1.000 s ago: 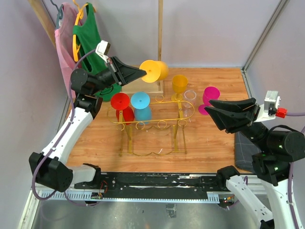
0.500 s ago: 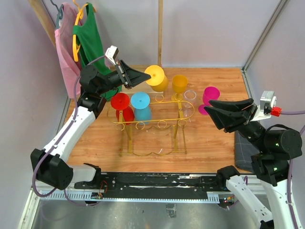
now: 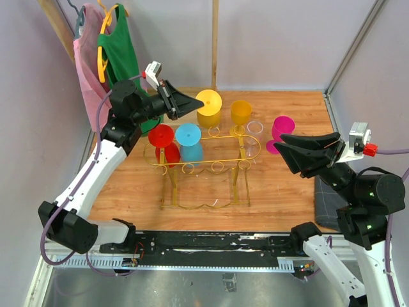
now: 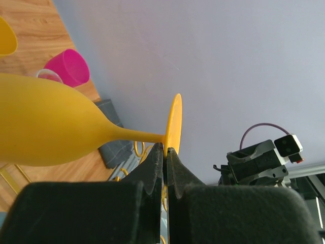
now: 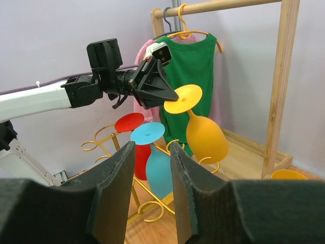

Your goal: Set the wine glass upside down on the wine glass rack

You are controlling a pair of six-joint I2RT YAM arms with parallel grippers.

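the left gripper (image 3: pixel 192 102) has its black jaws pressed together on the rim of the thin, flat foot disc of a matte yellow wine glass (image 3: pixel 209 110). the glass hangs tilted in the air, foot up and rounded bowl down, just behind the far side of the gold thin-wire wine glass rack (image 3: pixel 217 167). a red glass (image 3: pixel 162 142) and a blue glass (image 3: pixel 189 142) hang upside down in the rack's frame. the right gripper (image 3: pixel 283 146) hovers to the right of the rack, jaws spread and holding nothing.

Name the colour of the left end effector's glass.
Yellow wine glass, clearest in right wrist view.
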